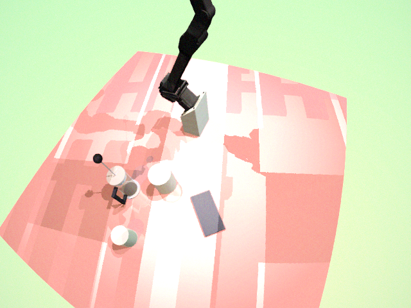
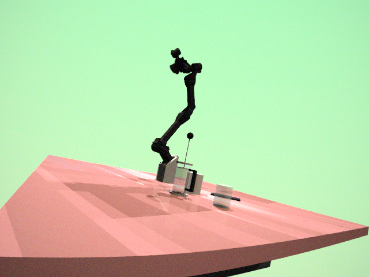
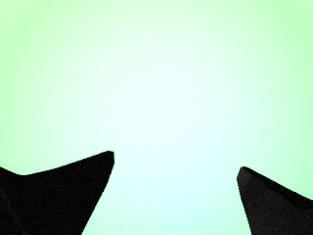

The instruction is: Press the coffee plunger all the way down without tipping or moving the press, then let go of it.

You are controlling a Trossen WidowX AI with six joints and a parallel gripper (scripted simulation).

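Observation:
The coffee press (image 1: 124, 182) (image 2: 179, 180) stands upright on the table, a clear cylinder with a pale lid and a black side handle (image 1: 119, 197) (image 2: 195, 180). Its plunger knob (image 1: 97, 158) (image 2: 189, 135), a black ball, stands high above the lid on a long thin rod, so the plunger is up. My gripper (image 3: 179, 167) is open, with nothing between its two black fingers. In the exterior view the arm's far end is raised high above the press, apart from it. The gripper is outside the top view, and the wrist view shows only the two fingers and pale green background.
A white cylinder (image 1: 160, 174) (image 2: 198, 184) stands close beside the press. A smaller pale green cup-like cylinder (image 1: 124, 235) (image 2: 222, 198) and a flat dark slab (image 1: 208, 213) (image 2: 236, 198) are farther from the arm's grey base block (image 1: 196, 117) (image 2: 168, 170).

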